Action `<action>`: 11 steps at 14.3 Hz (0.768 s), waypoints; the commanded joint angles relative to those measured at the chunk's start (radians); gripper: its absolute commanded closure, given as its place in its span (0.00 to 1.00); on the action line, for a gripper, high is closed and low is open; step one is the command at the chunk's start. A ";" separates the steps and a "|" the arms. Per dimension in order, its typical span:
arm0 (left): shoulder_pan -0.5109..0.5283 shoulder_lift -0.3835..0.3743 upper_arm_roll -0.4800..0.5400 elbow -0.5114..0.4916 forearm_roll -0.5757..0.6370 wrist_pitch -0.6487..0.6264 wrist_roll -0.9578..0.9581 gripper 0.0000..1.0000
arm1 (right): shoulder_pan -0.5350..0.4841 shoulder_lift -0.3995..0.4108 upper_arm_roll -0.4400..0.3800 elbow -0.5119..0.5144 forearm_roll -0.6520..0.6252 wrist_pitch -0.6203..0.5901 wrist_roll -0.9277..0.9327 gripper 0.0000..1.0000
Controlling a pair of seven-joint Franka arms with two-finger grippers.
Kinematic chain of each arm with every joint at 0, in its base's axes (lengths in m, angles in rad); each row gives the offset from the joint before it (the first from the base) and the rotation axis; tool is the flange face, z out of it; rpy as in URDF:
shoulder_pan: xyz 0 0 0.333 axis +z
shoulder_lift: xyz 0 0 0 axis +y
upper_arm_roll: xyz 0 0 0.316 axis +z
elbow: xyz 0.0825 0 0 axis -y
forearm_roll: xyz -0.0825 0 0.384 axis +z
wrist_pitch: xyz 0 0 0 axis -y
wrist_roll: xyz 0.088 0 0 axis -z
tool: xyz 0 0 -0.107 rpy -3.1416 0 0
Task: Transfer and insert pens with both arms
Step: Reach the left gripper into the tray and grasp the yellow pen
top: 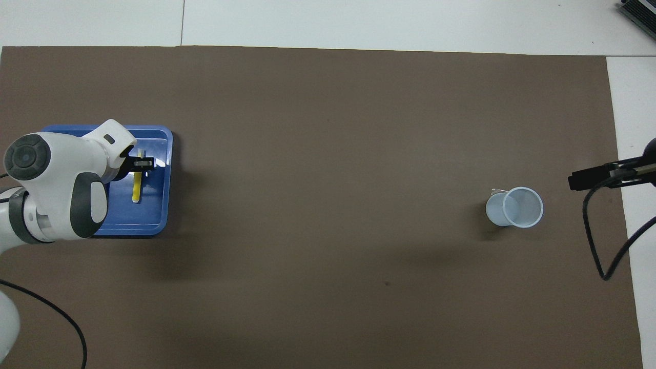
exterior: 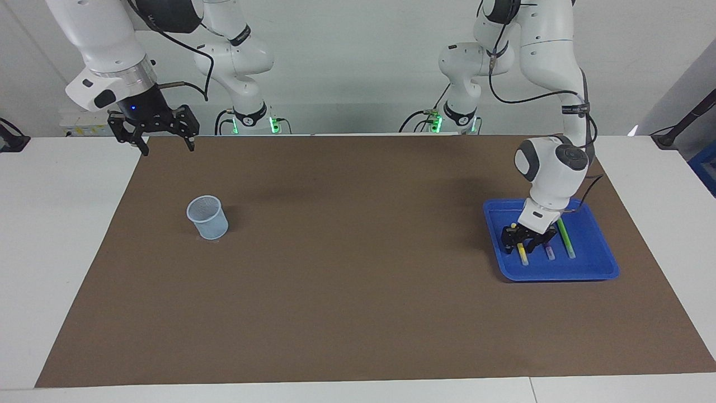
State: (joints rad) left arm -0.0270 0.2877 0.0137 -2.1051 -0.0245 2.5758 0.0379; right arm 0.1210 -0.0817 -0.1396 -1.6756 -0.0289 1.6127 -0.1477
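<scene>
- Brown mat (exterior: 347, 280) over a white table, pale wall at the robots' end.
- Left gripper (exterior: 524, 239) down inside the blue tray (exterior: 593, 268), fingers spread and straddling the yellow pen (exterior: 523, 254); not yet pinched, judging by the gap on each side in the facing view.
- Yellow pen lying flat along the tray floor, presumably first pick because closest to the cup's end of the table.
- Purple pen (exterior: 550, 252) just beside it and green pen (exterior: 566, 239) next, all three parallel and apart, leaving room for fingers between.
- Tray at the left arm's end of the table, so only that arm reaches it easily.
- Pale blue cup (exterior: 207, 217) standing upright well apart, toward the right arm's end, likely the insertion target.
- Right gripper (exterior: 161, 130) waiting high over the mat's edge, fingers spread, likely ready for a handover.
</scene>
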 commanded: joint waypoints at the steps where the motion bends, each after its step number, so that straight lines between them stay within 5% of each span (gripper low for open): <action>1: -0.010 0.011 0.014 0.000 0.005 0.001 0.007 1.00 | -0.006 -0.021 0.005 -0.027 0.006 0.019 -0.007 0.00; 7: 0.002 0.007 0.014 0.034 0.003 -0.077 -0.003 1.00 | -0.008 -0.021 0.005 -0.027 0.006 0.019 -0.007 0.00; 11: 0.007 0.002 0.014 0.222 -0.009 -0.354 -0.006 1.00 | -0.006 -0.021 0.005 -0.027 0.006 0.019 -0.007 0.00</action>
State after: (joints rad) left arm -0.0203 0.2878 0.0251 -1.9914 -0.0260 2.3685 0.0365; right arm 0.1210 -0.0817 -0.1396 -1.6756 -0.0289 1.6127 -0.1477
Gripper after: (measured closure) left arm 0.833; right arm 0.000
